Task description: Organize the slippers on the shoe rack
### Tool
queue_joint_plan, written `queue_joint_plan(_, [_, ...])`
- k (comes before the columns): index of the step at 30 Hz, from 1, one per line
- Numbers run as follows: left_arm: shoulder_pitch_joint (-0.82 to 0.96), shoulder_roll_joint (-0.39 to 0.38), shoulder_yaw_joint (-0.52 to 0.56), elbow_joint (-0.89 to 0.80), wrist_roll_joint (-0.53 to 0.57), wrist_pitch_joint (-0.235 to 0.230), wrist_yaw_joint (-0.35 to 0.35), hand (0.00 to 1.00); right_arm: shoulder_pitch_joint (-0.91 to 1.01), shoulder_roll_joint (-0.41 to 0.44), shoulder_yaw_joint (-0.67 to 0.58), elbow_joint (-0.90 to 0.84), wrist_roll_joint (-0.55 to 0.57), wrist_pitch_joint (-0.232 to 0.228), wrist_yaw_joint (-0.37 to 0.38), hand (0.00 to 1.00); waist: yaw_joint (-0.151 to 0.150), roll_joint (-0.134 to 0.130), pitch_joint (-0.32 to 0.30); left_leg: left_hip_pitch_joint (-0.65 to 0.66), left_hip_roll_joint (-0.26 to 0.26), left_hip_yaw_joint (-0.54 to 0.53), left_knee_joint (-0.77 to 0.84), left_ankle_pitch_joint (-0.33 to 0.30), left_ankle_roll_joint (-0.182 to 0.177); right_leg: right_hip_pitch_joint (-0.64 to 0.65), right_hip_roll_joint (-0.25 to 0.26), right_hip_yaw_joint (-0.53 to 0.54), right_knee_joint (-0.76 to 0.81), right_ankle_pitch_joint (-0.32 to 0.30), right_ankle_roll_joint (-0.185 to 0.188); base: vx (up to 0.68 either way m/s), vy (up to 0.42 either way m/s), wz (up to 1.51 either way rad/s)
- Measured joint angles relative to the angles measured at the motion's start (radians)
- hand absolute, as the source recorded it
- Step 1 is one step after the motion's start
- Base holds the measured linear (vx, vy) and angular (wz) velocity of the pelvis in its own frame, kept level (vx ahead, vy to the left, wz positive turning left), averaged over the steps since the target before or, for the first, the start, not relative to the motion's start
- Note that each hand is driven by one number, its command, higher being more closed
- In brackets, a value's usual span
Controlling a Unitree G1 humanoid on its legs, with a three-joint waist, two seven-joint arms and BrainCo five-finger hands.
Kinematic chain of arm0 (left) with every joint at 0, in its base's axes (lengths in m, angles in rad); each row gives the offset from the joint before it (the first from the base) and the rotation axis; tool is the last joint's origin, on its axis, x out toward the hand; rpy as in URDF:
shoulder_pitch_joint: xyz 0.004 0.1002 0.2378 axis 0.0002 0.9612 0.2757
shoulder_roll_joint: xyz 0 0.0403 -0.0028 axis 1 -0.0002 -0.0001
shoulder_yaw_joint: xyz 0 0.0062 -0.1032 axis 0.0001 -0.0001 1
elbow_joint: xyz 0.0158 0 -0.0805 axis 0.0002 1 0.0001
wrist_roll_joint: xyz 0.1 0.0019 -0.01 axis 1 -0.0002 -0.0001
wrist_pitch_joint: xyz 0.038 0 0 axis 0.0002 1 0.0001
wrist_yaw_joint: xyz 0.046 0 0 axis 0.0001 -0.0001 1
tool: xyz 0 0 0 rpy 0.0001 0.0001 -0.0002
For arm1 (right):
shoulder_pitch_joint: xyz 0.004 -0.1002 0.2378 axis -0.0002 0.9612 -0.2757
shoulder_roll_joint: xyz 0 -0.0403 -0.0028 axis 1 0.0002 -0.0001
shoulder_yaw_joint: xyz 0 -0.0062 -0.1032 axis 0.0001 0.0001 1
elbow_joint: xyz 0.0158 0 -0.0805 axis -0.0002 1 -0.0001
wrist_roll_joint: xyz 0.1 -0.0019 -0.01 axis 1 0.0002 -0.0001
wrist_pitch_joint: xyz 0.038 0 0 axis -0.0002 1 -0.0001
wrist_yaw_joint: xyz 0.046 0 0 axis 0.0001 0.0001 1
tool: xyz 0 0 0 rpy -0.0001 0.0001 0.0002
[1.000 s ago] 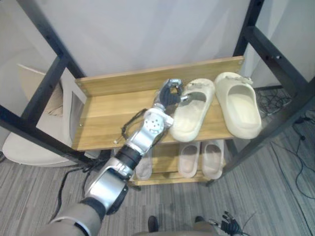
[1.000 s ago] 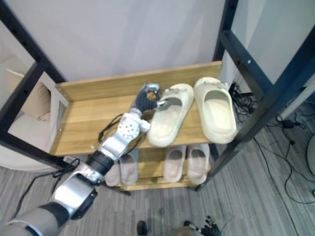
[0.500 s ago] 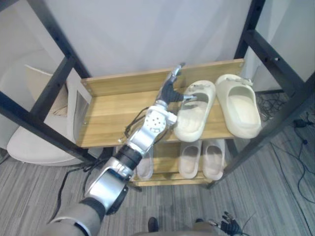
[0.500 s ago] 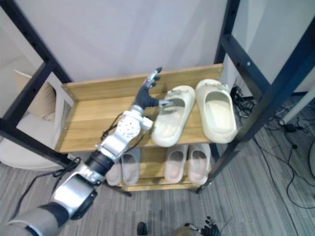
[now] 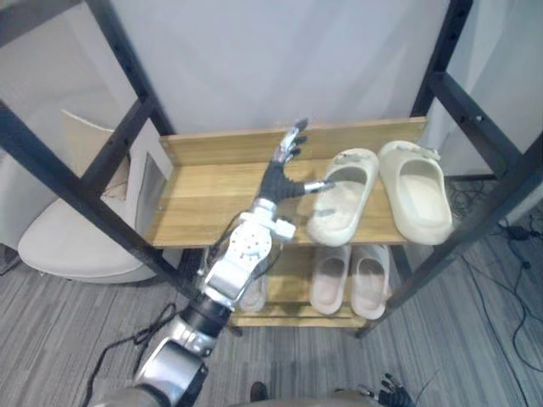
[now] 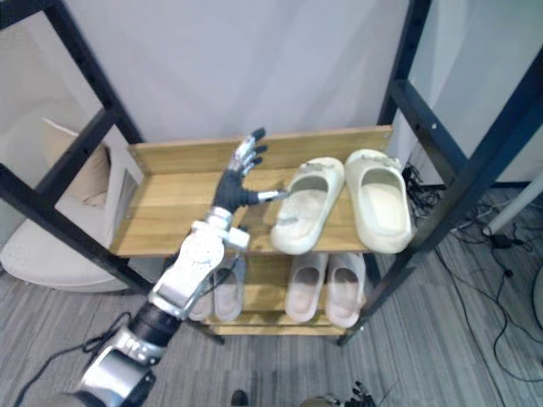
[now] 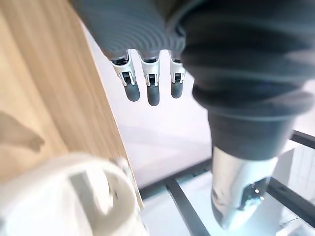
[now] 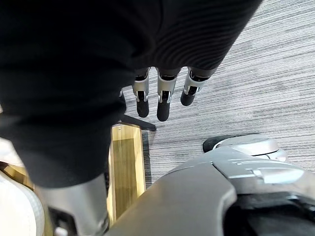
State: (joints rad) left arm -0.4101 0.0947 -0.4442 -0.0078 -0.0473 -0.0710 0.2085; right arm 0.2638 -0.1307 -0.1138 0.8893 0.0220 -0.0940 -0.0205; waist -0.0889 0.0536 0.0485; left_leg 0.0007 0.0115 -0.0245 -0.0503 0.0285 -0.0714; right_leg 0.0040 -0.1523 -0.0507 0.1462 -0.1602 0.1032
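Holds left hand (image 5: 280,176), fingers spread, just left of skewed slipper (image 5: 338,203) lying near-left to far-right.

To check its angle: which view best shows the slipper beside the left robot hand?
Left eye view: the whole slipper lies slanted on the top shelf. Right eye view likewise; left wrist view, one part close up.

Lab/test rm: black metal frame (image 5: 449,38); white backdrop (image 5: 254,59); grey carpet (image 5: 475,339)

left robot hand (image 5: 277,178) upright, fingers (image 5: 292,146) straight, thumb out
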Motion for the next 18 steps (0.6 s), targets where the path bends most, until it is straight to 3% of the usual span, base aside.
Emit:
queue_joint_plan(6, [0.085,-0.03,-0.03,-0.022,-0.064,-0.009,-0.028,0.0,0.026,0.011,0.001,-0.001,0.0,-0.006,-0.006,0.0,0.022,-0.022,-0.027,0.0,-0.004,-0.013,0.0,0.002,0.003,0.0,-0.004,-0.01,0.007,-0.003,0.002,-0.02,0.001,0.05])
queue_joint_plan(18, [0.178,0.007,-0.097,0.013,-0.104,-0.011,-0.083,0.0,0.033,0.005,0.048,0.008,-0.001,-0.006,-0.021,0.0,0.024,-0.048,-0.05,0.021,0.011,-0.02,-0.048,0.018,0.001,0.036,0.012,-0.039,-0.063,0.022,-0.007,0.01,-0.007,0.03])
